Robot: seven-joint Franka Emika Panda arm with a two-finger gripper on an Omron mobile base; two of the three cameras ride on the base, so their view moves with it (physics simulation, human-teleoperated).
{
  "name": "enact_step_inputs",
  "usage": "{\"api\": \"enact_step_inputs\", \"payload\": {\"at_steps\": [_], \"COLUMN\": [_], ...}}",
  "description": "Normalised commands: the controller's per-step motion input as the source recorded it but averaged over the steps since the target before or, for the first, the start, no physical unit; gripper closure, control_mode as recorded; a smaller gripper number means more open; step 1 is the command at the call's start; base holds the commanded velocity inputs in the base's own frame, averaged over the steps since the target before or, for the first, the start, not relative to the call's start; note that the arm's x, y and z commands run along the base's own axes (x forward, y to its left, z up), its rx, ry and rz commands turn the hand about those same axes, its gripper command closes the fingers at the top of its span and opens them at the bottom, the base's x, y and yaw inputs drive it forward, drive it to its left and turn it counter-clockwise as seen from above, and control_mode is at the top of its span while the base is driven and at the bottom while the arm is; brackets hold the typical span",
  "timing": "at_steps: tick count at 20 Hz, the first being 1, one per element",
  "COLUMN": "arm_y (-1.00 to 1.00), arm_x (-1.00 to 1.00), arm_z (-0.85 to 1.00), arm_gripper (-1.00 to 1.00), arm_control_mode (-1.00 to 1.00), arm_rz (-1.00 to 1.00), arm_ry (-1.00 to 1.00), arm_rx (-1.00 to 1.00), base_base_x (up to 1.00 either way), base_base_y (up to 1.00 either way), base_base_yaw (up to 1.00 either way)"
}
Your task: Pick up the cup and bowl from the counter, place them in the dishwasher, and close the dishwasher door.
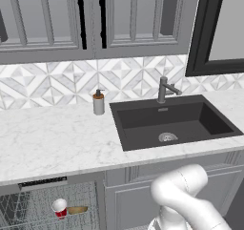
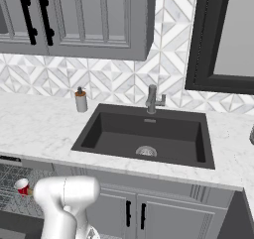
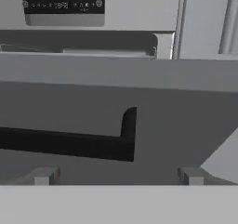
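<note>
open hand [image 3: 116, 175] faces the dishwasher door [image 3: 186, 121]; its black bar handle [image 3: 69, 141] runs crosswise just ahead, left of centre.

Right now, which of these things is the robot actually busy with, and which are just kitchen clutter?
Part of the job:
cup, in the dishwasher rack
bowl, beside the cup
door, with its black handle ahead of the open fingers

Just there:
counter
soap bottle
sink
tap
upper cabinets
</note>
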Motion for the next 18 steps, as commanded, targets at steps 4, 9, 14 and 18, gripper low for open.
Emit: {"api": "enact_step_inputs", "payload": {"at_steps": [4,9,14,18], "arm_y": [0.0,0.02,0.16,-0.19], "arm_x": [0.75,0.67,0.51,1.0], "arm_z": [-0.14,-0.36,-0.34,0.0], "arm_gripper": [-1.0,-1.0,-1.0,-1.0], "arm_control_mode": [-1.0,-1.0,-1.0,-1.0], "arm_rz": [0.0,0.0,0.02,-0.01], "arm_ry": [-0.26,-0.12,-0.07,-0.01], "arm_rx": [0.0,0.0,0.01,0.14], "base_base_x": [0.0,0.0,0.0,0.0], "base_base_y": [0.0,0.0,0.0,0.0], "base_base_yaw": [0.0,0.0,0.0,0.0]}}
